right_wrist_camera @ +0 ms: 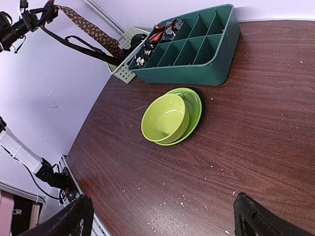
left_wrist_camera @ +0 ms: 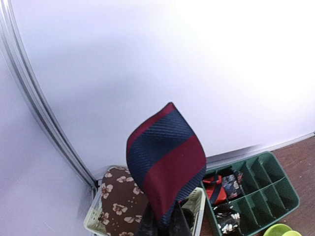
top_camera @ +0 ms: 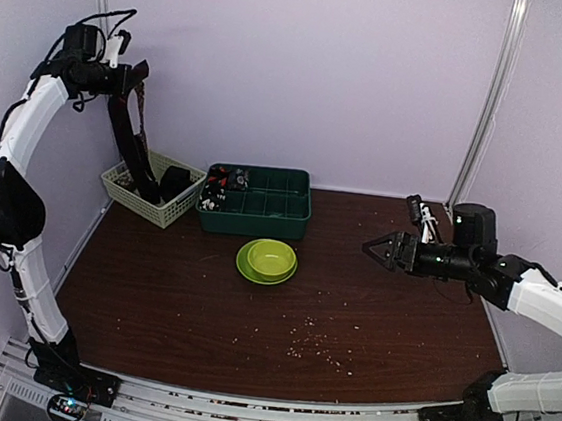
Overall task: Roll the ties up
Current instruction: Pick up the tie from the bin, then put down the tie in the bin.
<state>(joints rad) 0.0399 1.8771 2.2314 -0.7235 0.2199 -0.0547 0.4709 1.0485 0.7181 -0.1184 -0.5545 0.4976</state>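
The left arm (top_camera: 30,129) is showing white shells along its links and bulky black housings at its joints, with black cables (top_camera: 100,23) looping loosely over its top end. The right arm (top_camera: 538,296) is wearing the same white and black. The right gripper (top_camera: 379,249) is showing matte black, tapering fingers (right_wrist_camera: 74,219). Small lights seem to be glowing beside the black bases (top_camera: 77,385).
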